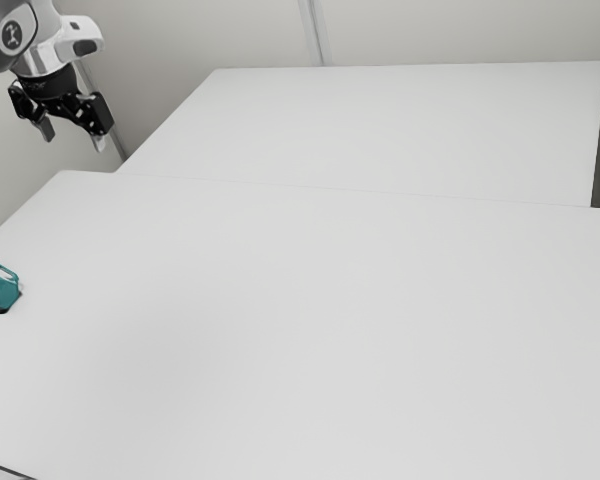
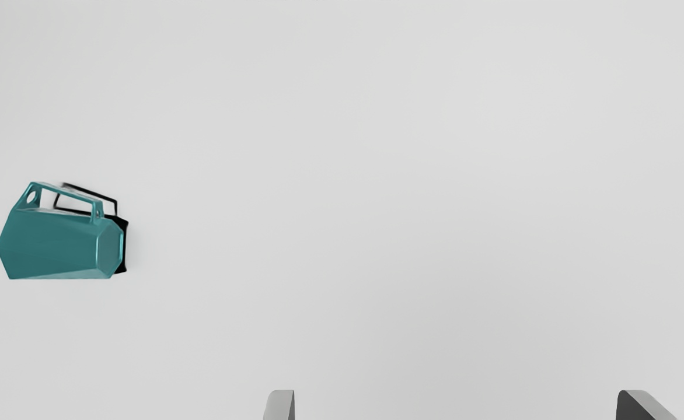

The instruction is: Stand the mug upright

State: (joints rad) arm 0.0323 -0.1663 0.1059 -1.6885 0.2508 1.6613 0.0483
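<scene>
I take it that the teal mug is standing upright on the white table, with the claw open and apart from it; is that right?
Not quite: the mug is lying on its side, not standing upright, as the wrist view shows. It is on the white table, with the claw open and apart from it.

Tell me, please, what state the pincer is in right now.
Pincer: open, holding nothing; the mug lies on its side, away from it.
</scene>
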